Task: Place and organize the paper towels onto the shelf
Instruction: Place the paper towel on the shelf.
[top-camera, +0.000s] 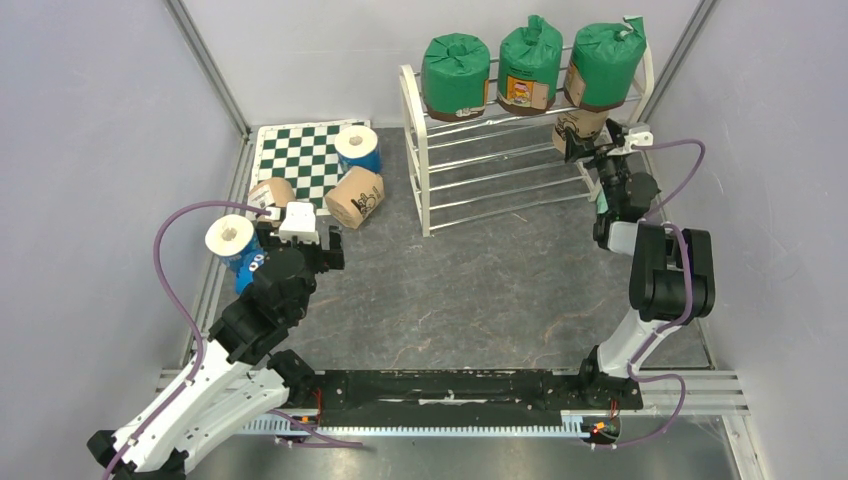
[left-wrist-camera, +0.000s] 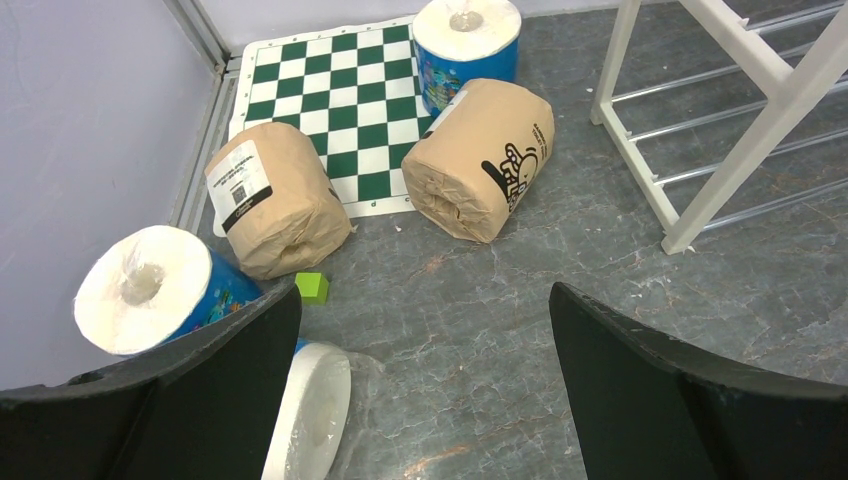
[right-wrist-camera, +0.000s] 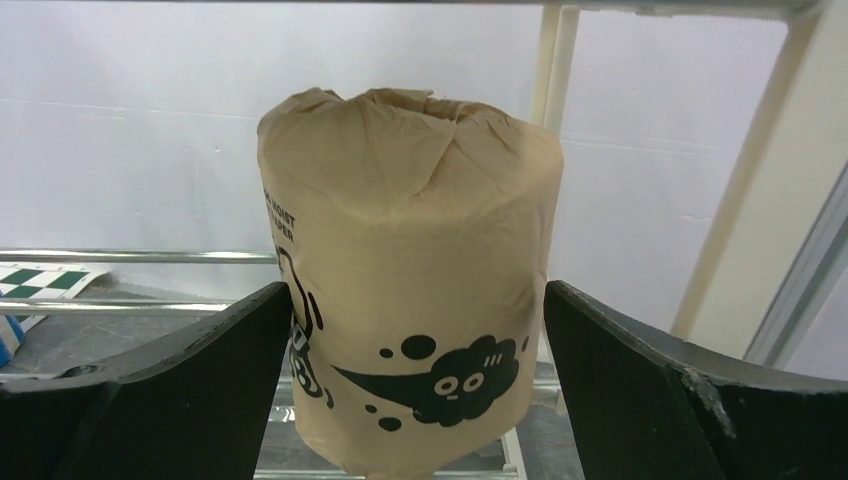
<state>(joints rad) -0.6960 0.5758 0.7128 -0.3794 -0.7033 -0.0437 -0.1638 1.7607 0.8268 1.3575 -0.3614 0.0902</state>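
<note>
Black fingers (right-wrist-camera: 200, 400) of the right gripper (right-wrist-camera: 418, 292) are spread open on either side of a tan roll (right-wrist-camera: 410, 180) standing upright on a tier of the shelf (top-camera: 413, 130) at the far right corner of the tabletop, just beneath three green rolls (top-camera: 528, 65) lining the top tier. Stocking of the tan row is seemingly under way, so the next move is likely calling for those fingers to back out level without tipping the roll. Meanwhile the left gripper (left-wrist-camera: 422, 292) is hovering spread and empty near the left edge, facing two loose tan rolls (left-wrist-camera: 275, 195) and three blue-and-white rolls (left-wrist-camera: 145, 290) waiting toward the far left corner.
</note>
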